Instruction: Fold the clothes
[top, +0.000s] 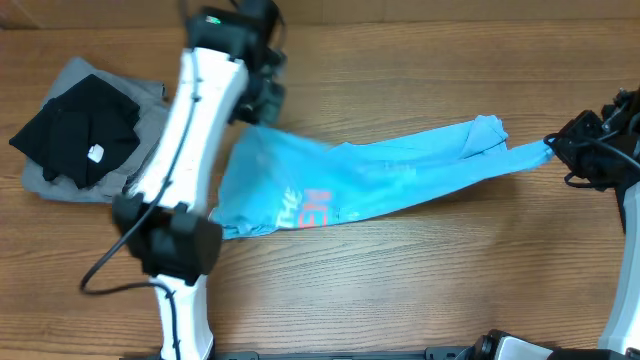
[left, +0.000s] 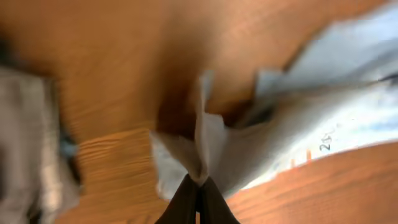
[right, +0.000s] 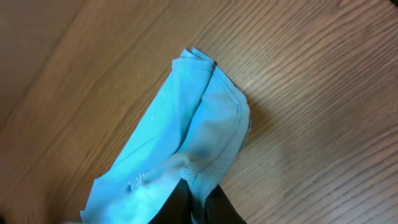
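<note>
Wood table (top: 420, 290) fills the overhead view. At its left end lies a pile of black and grey garments (top: 75, 135). The white left arm (top: 185, 130) crosses the pile's right edge and hides part of the blue T-shirt (top: 400, 170). The left gripper (top: 262, 100) pinches the shirt's upper left corner, and the right gripper (top: 552, 148) pinches its far right end. The shirt is stretched between them, long axis left to right, with the lettering (top: 312, 208) near the left.

The left wrist view is blurred: the left gripper (left: 198, 186) is pressed together on a fold of the blue T-shirt (left: 211, 140).

In the right wrist view, the right gripper (right: 198, 193) is closed on the edge of the blue T-shirt (right: 193, 118), which runs away from the fingers over the table (right: 311, 93).
</note>
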